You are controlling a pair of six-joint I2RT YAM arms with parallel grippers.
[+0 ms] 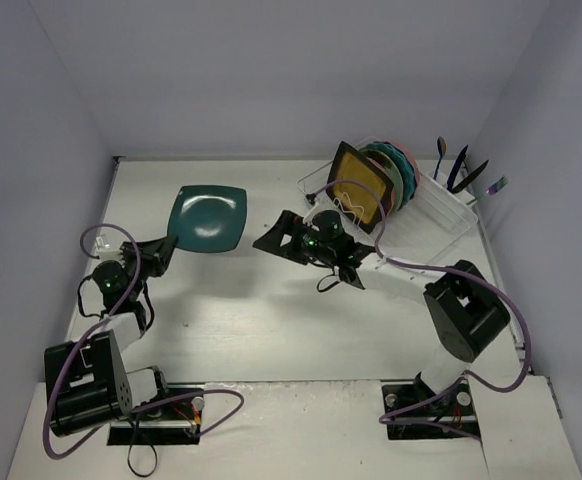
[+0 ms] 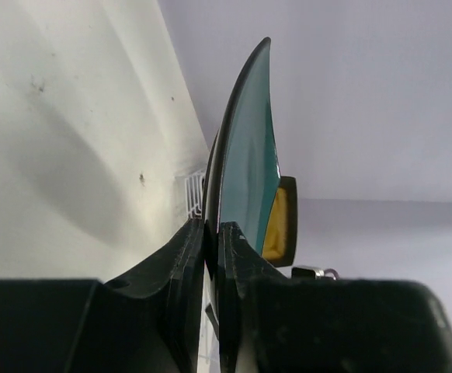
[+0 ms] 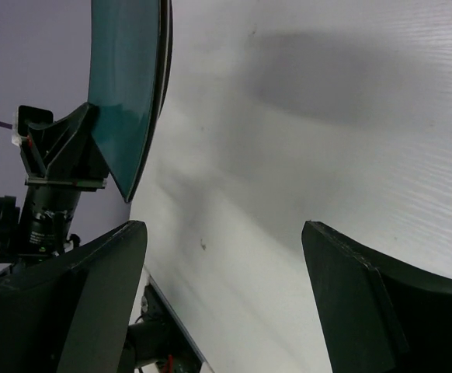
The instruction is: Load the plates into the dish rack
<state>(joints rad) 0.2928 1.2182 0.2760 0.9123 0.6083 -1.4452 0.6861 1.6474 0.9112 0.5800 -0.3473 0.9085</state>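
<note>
Starting at the near side of the table (image 1: 271,330), down by the two arm bases. Over on the left, clamping with the left gripper (image 1: 167,243) onto the near edge of the dark teal plate (image 1: 209,218), squeezing the rim from both sides. Holding that plate up off the white surface, shadow underneath, well apart from the rack. Edge-on from the left wrist, just a thin dark curve rising out of the pinch.

Moving to the middle: hovering with the right gripper (image 3: 224,233), spread wide, gripping nothing, pointed across at the teal plate without touching it.

Now out to the far right corner, and there, the clear dish rack (image 1: 441,215). Standing on edge in its slots: the mustard-yellow plate (image 1: 363,185) in front, then a tight row of round plates (image 1: 399,172) right behind, mint, blue and pink at a glance. Beyond those, in the end section, a few dark utensils (image 1: 461,168) poking up.
</note>
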